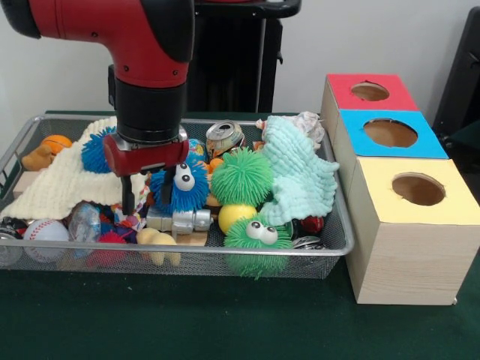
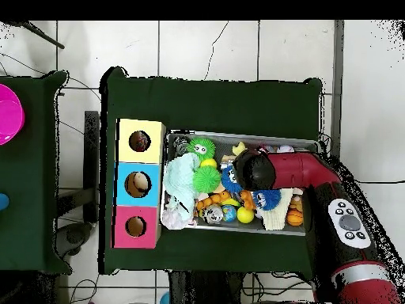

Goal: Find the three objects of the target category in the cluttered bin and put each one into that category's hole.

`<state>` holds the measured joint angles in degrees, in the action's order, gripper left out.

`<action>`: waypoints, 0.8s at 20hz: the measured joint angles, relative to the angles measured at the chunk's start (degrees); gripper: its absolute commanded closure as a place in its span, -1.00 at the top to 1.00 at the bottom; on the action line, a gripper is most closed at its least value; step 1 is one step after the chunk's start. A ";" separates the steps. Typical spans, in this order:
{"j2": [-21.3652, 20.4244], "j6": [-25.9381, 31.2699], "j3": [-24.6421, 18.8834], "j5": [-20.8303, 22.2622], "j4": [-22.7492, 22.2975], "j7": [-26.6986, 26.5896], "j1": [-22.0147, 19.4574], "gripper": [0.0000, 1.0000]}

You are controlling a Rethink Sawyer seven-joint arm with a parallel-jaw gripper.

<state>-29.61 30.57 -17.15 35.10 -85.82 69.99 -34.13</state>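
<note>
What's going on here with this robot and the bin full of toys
A red and black robot arm is reaching down into a wire mesh bin crammed with toys and cloths. Its gripper is low in the clutter, fingers apart, right beside a blue fuzzy toy with googly eyes; I can't see that it holds anything. Next to the bin stand three wooden boxes, each with a round hole on top: red, blue and yellow. From the overhead view each hole seems to have something inside.
</note>
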 measured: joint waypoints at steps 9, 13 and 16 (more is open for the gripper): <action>1.24 -1.02 0.00 1.12 0.01 0.00 -2.00 1.00; 1.23 -1.02 0.01 1.13 0.02 0.00 -2.88 1.00; 1.23 -1.02 0.01 1.14 0.04 0.00 -3.06 1.00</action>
<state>-28.38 29.56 -17.14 36.24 -85.78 69.99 -37.20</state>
